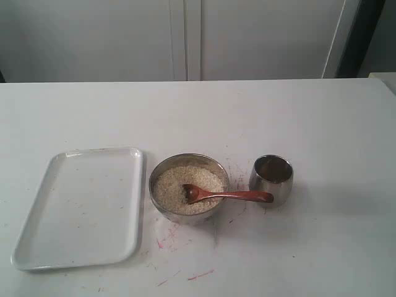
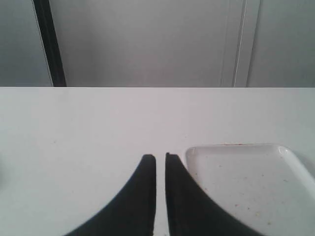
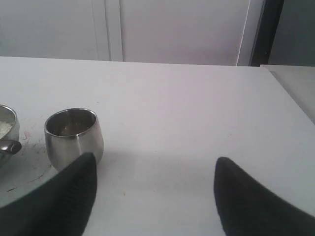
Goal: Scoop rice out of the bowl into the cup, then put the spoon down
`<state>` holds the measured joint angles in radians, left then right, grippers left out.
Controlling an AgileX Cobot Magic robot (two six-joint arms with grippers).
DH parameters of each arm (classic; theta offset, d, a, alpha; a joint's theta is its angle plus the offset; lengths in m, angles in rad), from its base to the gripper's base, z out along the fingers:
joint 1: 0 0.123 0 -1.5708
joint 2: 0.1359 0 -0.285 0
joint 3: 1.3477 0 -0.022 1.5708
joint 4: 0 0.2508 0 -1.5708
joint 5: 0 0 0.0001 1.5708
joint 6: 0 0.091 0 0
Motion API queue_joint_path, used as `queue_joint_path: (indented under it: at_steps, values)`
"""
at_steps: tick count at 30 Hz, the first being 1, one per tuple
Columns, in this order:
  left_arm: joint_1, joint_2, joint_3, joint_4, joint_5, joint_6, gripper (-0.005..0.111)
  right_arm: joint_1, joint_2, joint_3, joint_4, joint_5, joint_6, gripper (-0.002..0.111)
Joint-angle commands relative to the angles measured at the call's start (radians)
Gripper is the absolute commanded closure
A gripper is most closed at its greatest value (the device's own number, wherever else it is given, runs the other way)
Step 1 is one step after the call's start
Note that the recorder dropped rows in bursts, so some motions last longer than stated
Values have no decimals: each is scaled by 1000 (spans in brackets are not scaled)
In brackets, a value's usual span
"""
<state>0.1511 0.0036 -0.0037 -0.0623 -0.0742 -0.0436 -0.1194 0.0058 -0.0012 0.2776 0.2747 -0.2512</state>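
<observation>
White tray (image 1: 80, 210) lies just beside the bowl (image 1: 185, 217).

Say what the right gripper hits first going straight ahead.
Probably the small rounded steel cup: one fingertip of the open right gripper lines up with it, depth unclear. Between the jaws, only white table.

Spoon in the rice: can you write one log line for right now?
slim reddish-brown wooden spoon: scoop in off-white rice, handle over round steel bowl rim toward small steel cup | left gripper: jaws slightly open | right gripper: jaws open, empty
</observation>
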Motion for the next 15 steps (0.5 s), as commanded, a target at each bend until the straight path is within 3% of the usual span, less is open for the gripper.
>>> queue_joint_path:
  at_steps: [1, 11, 15]
  values:
    - [-3, -4, 4, -5, -4, -5, 92, -4, -6, 1, -1, -12, 0, 45]
    - [-3, -4, 4, -5, -4, -5, 92, -4, -6, 1, 6, -52, 6, 45]
    - [-3, -4, 4, -5, -4, -5, 92, -4, -6, 1, 32, -116, 111, 45]
